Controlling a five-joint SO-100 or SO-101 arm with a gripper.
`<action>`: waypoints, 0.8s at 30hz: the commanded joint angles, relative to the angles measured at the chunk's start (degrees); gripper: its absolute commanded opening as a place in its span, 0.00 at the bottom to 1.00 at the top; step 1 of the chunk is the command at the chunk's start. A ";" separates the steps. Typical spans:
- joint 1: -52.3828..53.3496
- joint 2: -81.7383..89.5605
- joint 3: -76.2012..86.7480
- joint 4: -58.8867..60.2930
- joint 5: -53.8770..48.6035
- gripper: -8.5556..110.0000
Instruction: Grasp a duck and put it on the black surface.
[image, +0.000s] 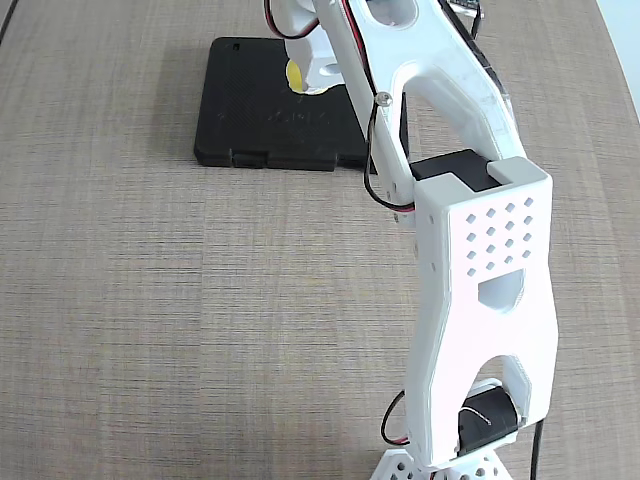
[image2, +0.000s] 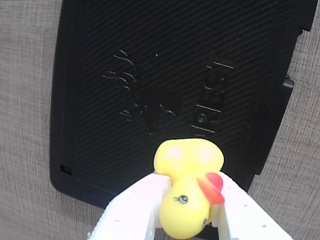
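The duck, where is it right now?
The duck sits pinched between the gripper's white fingers at the bottom of the wrist view, over the black surface. In the fixed view it peeks out yellow at top centre.

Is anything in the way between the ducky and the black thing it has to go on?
No, nothing visible. The gripper holds the duck right above the black surface, and the slab's top is bare in the wrist view.

Black surface (image: 250, 115) on woven-textured table (image: 150, 300)

1 duck (image2: 187, 195), 1 black slab (image2: 165, 85).
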 joint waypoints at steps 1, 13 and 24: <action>-0.62 -1.23 -2.02 -2.99 0.26 0.09; 0.18 -2.46 -2.02 -4.22 0.26 0.23; 5.01 17.14 5.62 -3.87 0.26 0.29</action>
